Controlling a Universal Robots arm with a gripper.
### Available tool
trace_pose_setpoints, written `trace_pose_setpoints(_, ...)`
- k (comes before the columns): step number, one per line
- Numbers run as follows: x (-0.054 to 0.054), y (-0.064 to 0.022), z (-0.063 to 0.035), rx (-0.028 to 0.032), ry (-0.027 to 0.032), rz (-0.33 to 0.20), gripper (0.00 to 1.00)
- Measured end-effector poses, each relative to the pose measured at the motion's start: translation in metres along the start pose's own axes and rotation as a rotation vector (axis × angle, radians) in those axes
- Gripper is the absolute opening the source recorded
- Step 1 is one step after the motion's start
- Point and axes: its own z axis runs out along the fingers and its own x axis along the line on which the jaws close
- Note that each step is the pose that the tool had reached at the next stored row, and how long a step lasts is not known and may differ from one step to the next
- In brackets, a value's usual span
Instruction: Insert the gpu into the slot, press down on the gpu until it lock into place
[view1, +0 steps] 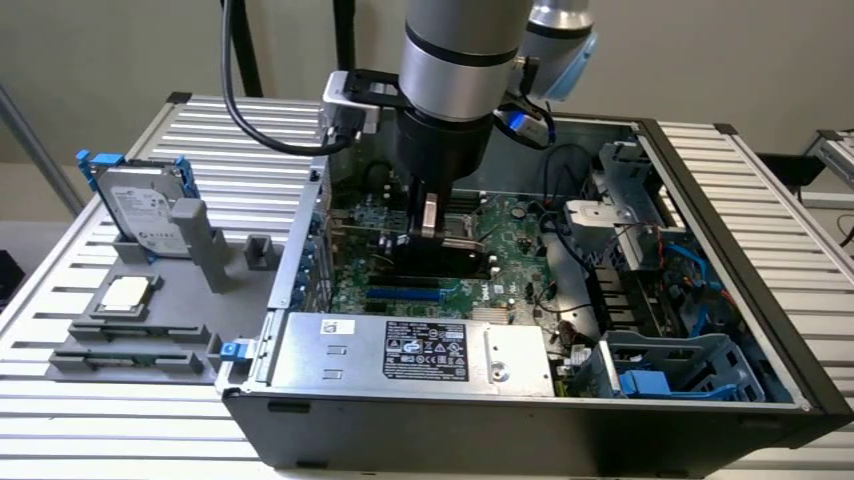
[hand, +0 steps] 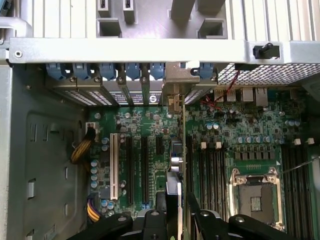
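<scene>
Hand (view1: 434, 222) clamped on gpu (view1: 441, 262), card upright on edge over mobo (view1: 514, 225) inside PC case (view1: 534, 440); slot (view1: 404, 295) just beside its lower edge, poss. touching.

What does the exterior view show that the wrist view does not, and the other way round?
Exterior view: the robot arm above the open computer case, the power supply with its label, the blue slot, and a hard drive standing on the grey fixture outside the case. Wrist view: the empty CPU socket, the white expansion slot and the blue bracket clips at the case's rear wall. Both: the green motherboard, and the gripper with its jaws shut on the gpu, which stands on edge over the board.
</scene>
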Motion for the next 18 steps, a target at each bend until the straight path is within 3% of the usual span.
trace_pose_setpoints(18,-0.002,0.0018,0.0187,0.0,0.0003,0.0,0.26)
